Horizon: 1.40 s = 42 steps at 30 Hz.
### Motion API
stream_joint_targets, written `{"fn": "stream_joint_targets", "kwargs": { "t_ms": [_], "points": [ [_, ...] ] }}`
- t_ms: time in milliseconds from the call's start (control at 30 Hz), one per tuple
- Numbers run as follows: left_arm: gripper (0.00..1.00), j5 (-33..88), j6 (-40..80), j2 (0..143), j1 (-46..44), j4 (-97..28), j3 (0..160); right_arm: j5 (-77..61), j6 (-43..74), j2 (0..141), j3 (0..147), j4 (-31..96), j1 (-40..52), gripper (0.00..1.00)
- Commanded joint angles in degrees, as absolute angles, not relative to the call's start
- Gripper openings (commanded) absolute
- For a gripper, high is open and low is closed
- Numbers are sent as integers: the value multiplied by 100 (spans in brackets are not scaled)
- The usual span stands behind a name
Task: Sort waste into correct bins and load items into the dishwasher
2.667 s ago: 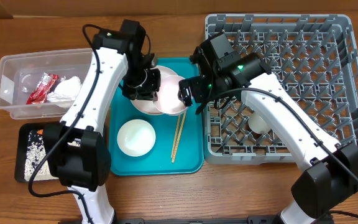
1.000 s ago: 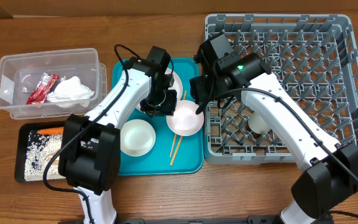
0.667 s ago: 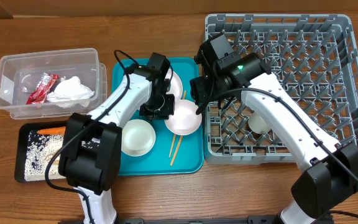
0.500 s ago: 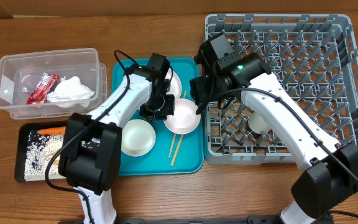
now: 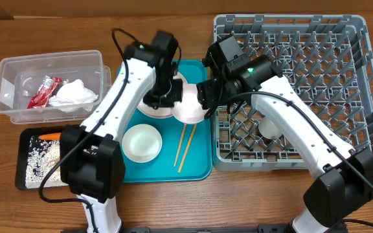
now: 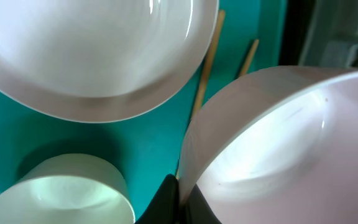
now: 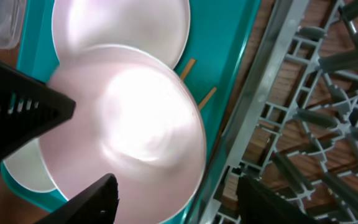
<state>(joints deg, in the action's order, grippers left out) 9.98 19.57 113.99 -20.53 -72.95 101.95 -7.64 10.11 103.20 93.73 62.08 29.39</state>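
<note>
My left gripper (image 5: 167,100) is shut on the rim of a pale-pink bowl (image 5: 190,107), which it holds tilted above the teal tray (image 5: 199,165). In the left wrist view the rim is pinched in the gripper (image 6: 179,202), and the bowl (image 6: 278,143) fills the right side. My right gripper (image 5: 204,97) is open beside the bowl; its fingers (image 7: 92,202) straddle the bowl (image 7: 129,130) near the grey dish rack (image 5: 303,52). A white plate (image 5: 172,85), a white bowl (image 5: 141,142) and chopsticks (image 5: 185,145) lie on the tray.
A white cup (image 5: 269,126) sits in the rack. The clear tub (image 5: 50,58) holds a red wrapper (image 5: 43,91) and a white wad (image 5: 73,94). The black tray (image 5: 19,158) holds a carrot (image 5: 50,136) and rice crumbs (image 5: 37,158).
The left gripper has shut on the pink bowl's rim, then raised and tilted it toward the tray's far side. The right arm has barely moved.
</note>
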Motion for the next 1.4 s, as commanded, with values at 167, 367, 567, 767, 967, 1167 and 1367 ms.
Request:
{"fn": "stream_joint_targets", "kwargs": {
  "t_ms": [167, 367, 567, 767, 967, 1167, 1367],
  "points": [
    [4, 1055, 1778, 11316, -2064, -7454, 10401, -1055, 1072, 10300, 9275, 6147, 2952, 52],
    [4, 1057, 1710, 11308, -2060, -7461, 10490, -1031, 1070, 10300, 8890, 5671, 2952, 52],
    [4, 1057, 1669, 11308, -2060, -7502, 10558, -991, 1070, 10300, 8812, 5371, 2952, 52],
    [4, 1059, 1671, 11308, -2060, -7474, 10560, -991, 1070, 10300, 8781, 5356, 2952, 49],
    [4, 1059, 1671, 11308, -2058, -7463, 10560, -989, 1070, 10300, 8597, 5245, 2952, 42],
    [4, 1059, 1671, 11308, -2060, -7413, 10560, -917, 1072, 10300, 8545, 5164, 2952, 37],
    [4, 1059, 1671, 11308, -2060, -7354, 10560, -880, 1072, 10300, 8545, 5166, 2952, 25]
  ]
}}
